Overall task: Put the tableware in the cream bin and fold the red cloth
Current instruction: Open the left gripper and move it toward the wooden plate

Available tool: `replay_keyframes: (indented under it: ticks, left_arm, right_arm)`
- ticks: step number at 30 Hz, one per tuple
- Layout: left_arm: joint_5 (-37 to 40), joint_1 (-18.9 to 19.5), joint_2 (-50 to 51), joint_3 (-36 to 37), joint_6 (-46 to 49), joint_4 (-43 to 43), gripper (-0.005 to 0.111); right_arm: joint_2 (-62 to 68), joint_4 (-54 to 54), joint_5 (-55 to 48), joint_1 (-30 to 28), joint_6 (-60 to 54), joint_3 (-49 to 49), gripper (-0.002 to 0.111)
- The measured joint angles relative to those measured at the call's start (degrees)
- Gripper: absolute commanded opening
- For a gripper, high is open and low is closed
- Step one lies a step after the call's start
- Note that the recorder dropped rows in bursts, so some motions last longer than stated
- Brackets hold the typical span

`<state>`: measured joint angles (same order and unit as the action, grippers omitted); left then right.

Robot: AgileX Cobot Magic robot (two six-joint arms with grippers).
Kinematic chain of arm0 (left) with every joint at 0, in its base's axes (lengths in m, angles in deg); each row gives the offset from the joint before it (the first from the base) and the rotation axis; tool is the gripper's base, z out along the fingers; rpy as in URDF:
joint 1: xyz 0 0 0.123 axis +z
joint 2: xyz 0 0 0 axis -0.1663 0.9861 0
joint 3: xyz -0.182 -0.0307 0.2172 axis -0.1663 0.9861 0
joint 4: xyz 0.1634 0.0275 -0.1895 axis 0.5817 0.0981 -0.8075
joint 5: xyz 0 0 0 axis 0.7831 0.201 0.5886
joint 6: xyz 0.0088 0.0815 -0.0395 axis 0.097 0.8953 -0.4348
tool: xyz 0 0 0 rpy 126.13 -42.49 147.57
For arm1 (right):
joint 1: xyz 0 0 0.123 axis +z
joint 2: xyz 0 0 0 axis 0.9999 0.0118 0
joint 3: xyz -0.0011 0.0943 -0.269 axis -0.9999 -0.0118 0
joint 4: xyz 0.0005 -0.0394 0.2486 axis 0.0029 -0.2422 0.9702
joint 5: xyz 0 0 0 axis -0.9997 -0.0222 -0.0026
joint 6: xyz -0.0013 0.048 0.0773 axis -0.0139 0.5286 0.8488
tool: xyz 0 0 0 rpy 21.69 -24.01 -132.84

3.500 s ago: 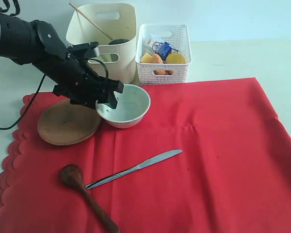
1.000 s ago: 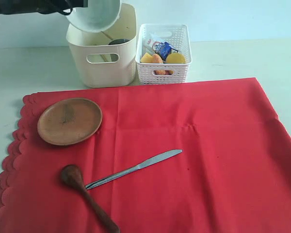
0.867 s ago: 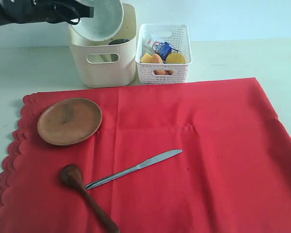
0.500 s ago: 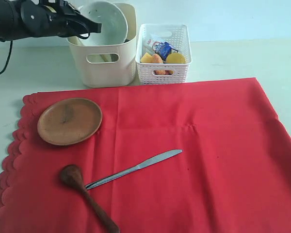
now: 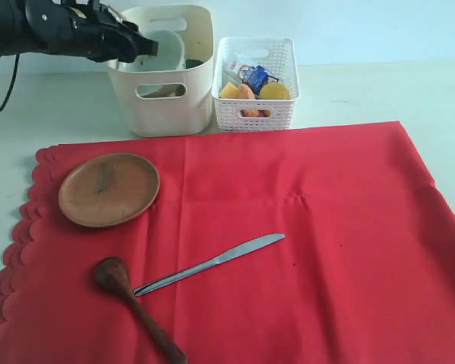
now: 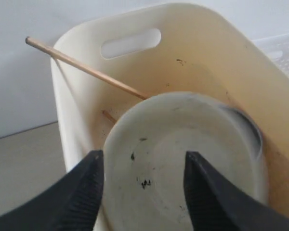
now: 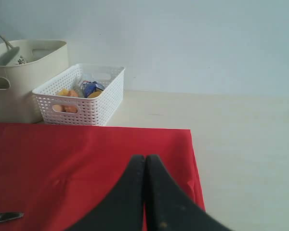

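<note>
1. The left claw (image 6: 142, 154) hangs over the cream bin (image 6: 202, 48), its two black, tapered fingers (image 6: 82, 192) spread wide and gripping nothing.
2. Just beneath those fingers, the white speckled bowl (image 6: 154, 139) lies inside the bin. It is round, glazed and flecked with dark spots.
3. Beyond the fingertips, a pale wooden chopstick (image 6: 86, 70) leans against the bin's smooth, round-cornered wall and sticks out past the rim.
4. Well away from this claw, the matte brown round plate (image 5: 108, 189), the shiny metal knife (image 5: 212, 263) and the dark wooden spoon (image 5: 129, 299) lie on the flat red cloth (image 5: 288, 189), which has one scalloped edge.
5. The right claw (image 7: 145, 156) is pressed together over the cloth's corner. Far ahead of it stands the white lattice basket (image 7: 82, 103) of food.
6. Half a second ago the bowl stood tilted high at the bin's rim in the left claw. Now it sits lower inside the bin and the claw has let go. The plate, knife and spoon have not moved.
</note>
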<state>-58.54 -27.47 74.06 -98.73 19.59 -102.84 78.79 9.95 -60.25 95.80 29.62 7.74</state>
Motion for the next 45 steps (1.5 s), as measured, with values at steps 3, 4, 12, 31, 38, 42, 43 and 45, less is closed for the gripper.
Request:
replay_keyframes:
  ticks: [3,4,12,31,38,42,43,45]
  left_arm:
    - [1.9,0.0,-3.0,0.0,0.0,0.0,0.051]
    - [2.8,0.0,-4.1,0.0,0.0,0.0,0.051]
    - [14.8,0.0,-13.3,-0.1,0.0,0.0,0.051]
    - [55.1,0.0,-19.2,0.8,-1.0,-0.1,0.051]
    - [56.5,0.0,-19.6,4.7,-1.0,-0.1,0.051]
    - [56.5,0.0,-19.7,7.0,-1.0,0.7,0.051]
    - [56.5,0.0,-19.7,7.6,-1.0,1.0,0.051]
    - [56.5,0.0,-19.7,8.7,-1.0,1.8,0.051]
  right_arm:
    - [0.0,0.0,0.0,0.0,0.0,0.0,0.000]
    - [0.0,0.0,0.0,0.0,0.0,0.0,0.000]
    - [0.0,0.0,0.0,0.0,0.0,0.0,0.000]
    - [0.0,0.0,0.0,0.0,0.0,0.0,0.000]
    - [0.0,0.0,0.0,0.0,0.0,0.0,0.000]
    - [0.0,0.0,0.0,0.0,0.0,0.0,0.000]
    - [0.0,0.0,0.0,0.0,0.0,0.0,0.000]
    - [0.0,0.0,0.0,0.0,0.0,0.0,0.000]
